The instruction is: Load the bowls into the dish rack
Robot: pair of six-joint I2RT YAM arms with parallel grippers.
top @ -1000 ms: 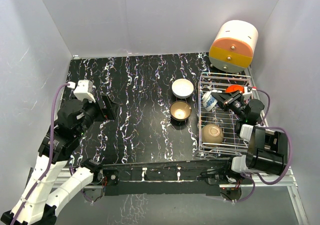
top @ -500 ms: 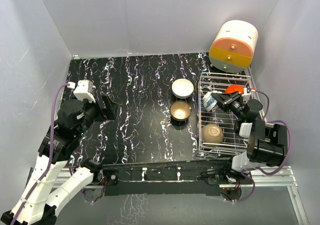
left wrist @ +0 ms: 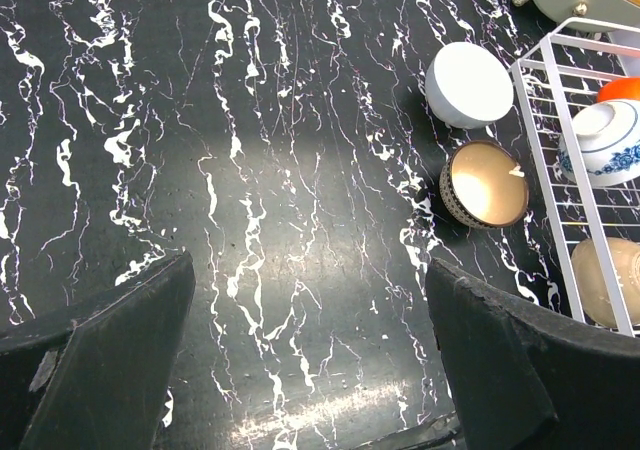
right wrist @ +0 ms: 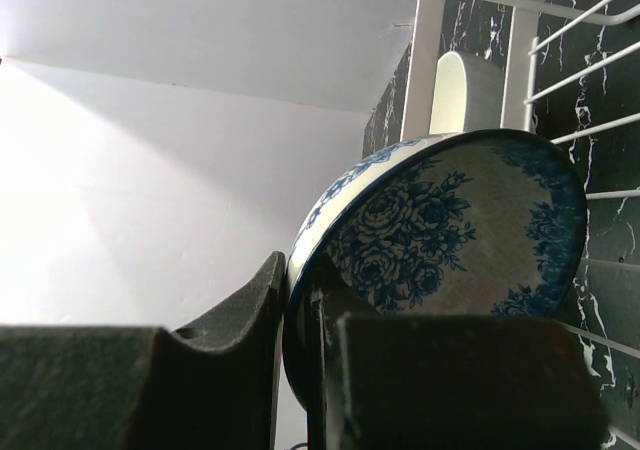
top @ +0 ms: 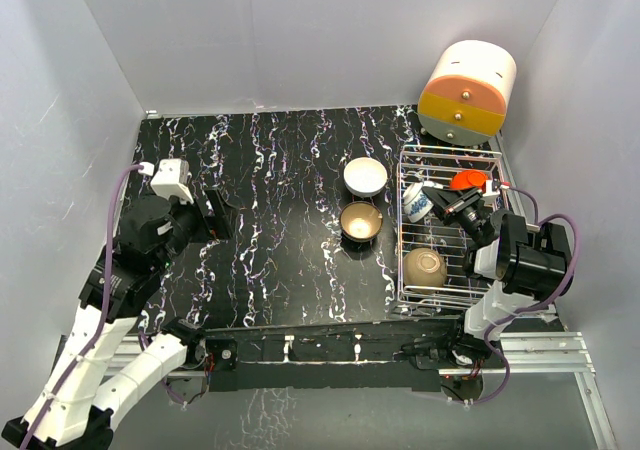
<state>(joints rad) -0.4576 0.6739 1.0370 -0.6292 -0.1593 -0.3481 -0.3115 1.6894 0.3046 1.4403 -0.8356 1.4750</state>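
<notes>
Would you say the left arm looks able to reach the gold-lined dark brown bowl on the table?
Probably yes: the left end effector is open, and only bare black marbled tabletop separates it from that bowl.

Right arm (top: 510,260) reaches forward, right fingers (right wrist: 240,310) pinched together; left arm (top: 140,245) sits folded, left fingers (left wrist: 110,340) spread wide.
</notes>
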